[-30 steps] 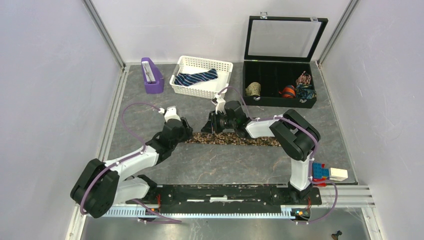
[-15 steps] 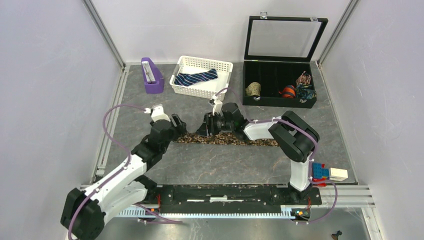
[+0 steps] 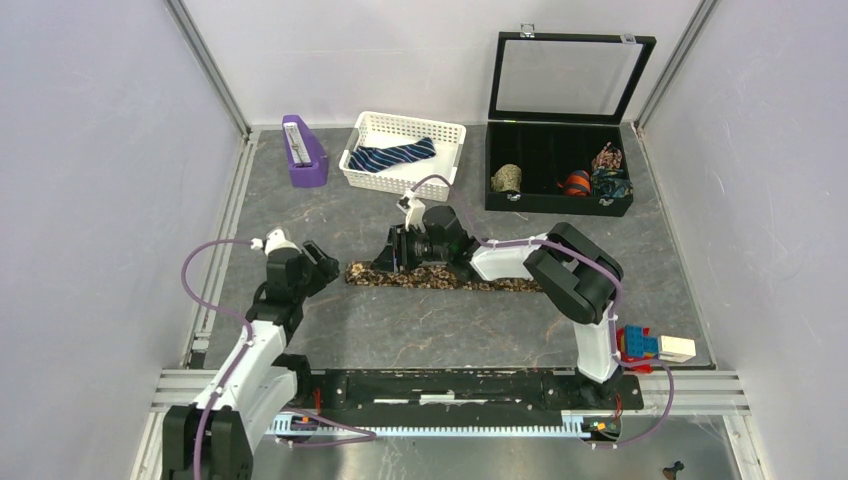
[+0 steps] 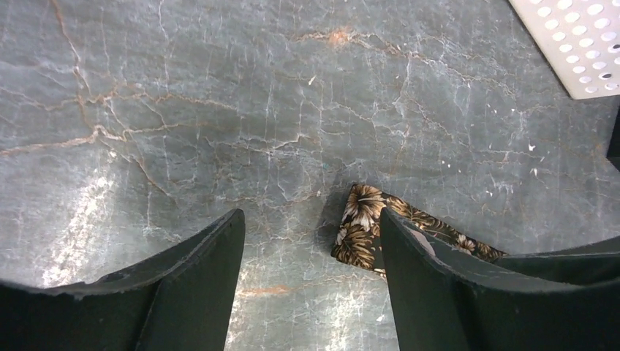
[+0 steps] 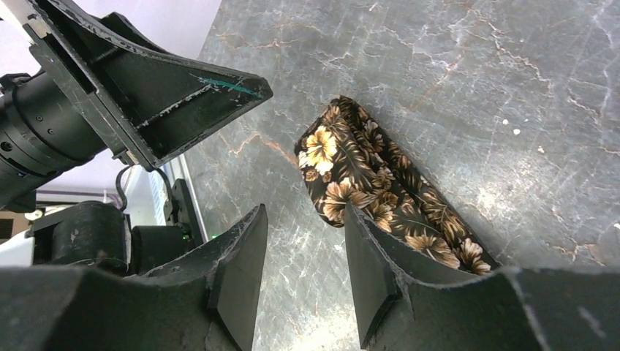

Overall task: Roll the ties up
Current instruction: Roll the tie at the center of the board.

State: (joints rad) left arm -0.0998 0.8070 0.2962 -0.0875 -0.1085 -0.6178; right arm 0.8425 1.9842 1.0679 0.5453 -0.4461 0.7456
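The brown-and-tan print tie lies flat in a long strip across the middle of the table. Its left end shows in the left wrist view and the right wrist view. My left gripper is open and empty, a little left of that end. My right gripper is open over the tie's left part; in its wrist view the tie's end reaches into the gap and one finger is over the tie. The navy striped tie lies in the white basket.
An open black case with several rolled ties stands at the back right. A purple holder stands at the back left. Coloured blocks sit by the right arm's base. The basket's corner shows in the left wrist view.
My left arm has drawn back to the left, away from the tie. My right gripper has moved left, and the tie's left end now lies farther left.
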